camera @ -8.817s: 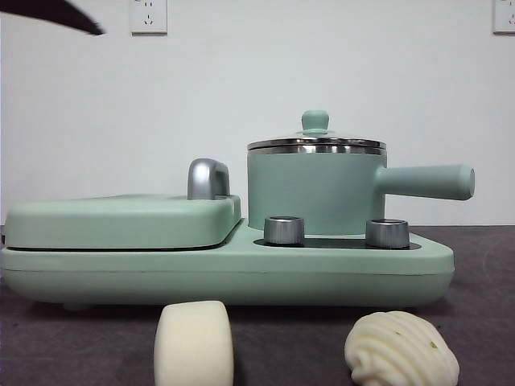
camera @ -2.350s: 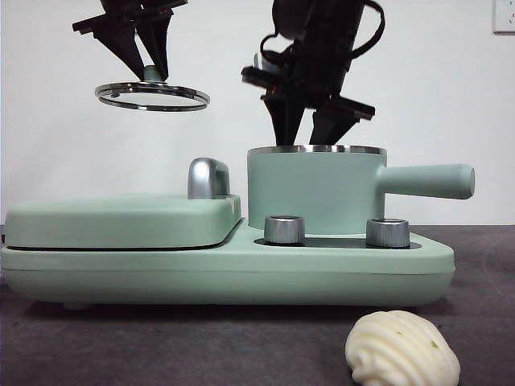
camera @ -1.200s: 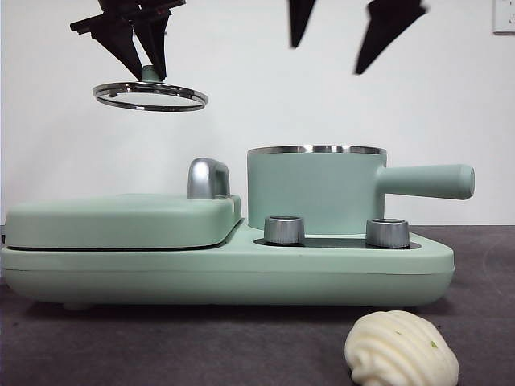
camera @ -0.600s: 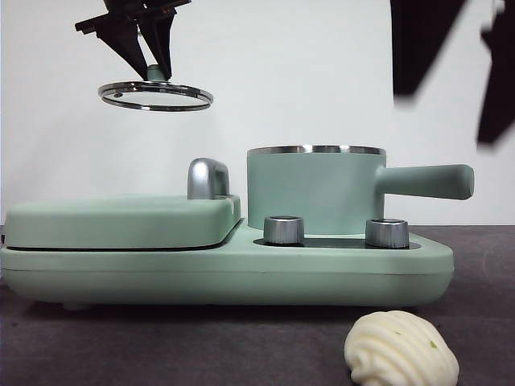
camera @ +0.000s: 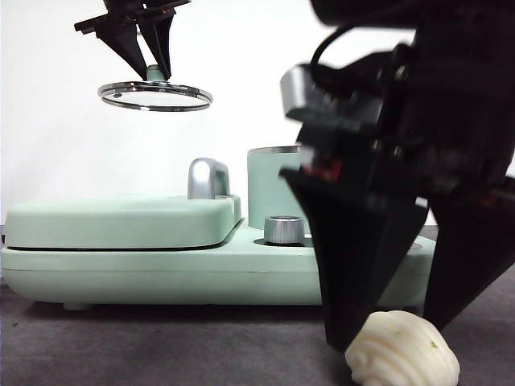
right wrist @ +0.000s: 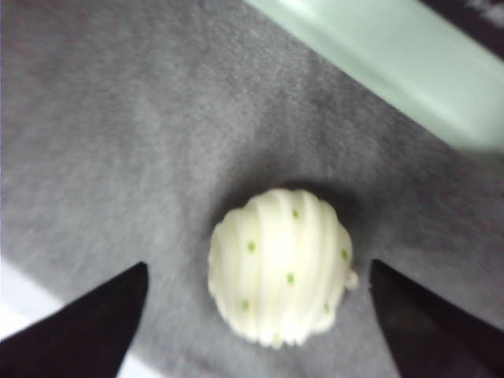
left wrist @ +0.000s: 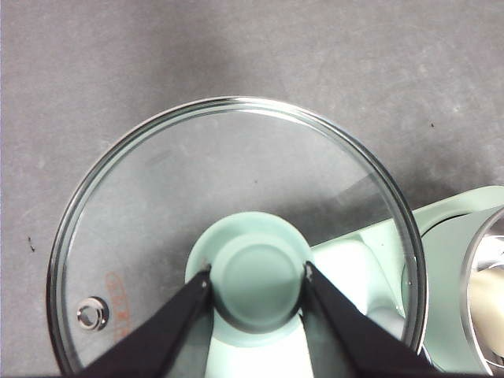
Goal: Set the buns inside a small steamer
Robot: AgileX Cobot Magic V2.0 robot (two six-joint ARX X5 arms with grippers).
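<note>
- Your right hand (camera: 394, 342) is low over the desk (camera: 161, 346) at the front, its two black jaws spread wide with the ridged bun (camera: 402, 354) between them; in the front view one jaw tip sits just beside the bun's edge, and you cannot tell whether it touches.
- In the right wrist view the ridged bun (right wrist: 279, 264) lies on the grey desk (right wrist: 118, 157) midway between the jaws of the right hand (right wrist: 260, 315), clear of both (its green specks show).
- Your left hand (camera: 149, 60) hangs high above the flat griddle (camera: 121, 221), closed on the green knob (left wrist: 258, 287) of the glass lid (left wrist: 236, 197).
- The small steamer (camera: 269, 189) stands lidless on the cooker base, behind the right arm, which hides most of it.
- At the edge of the left wrist view, a pale shape shows inside the steamer's steel rim (left wrist: 472, 291); it is too cropped to identify.
</note>
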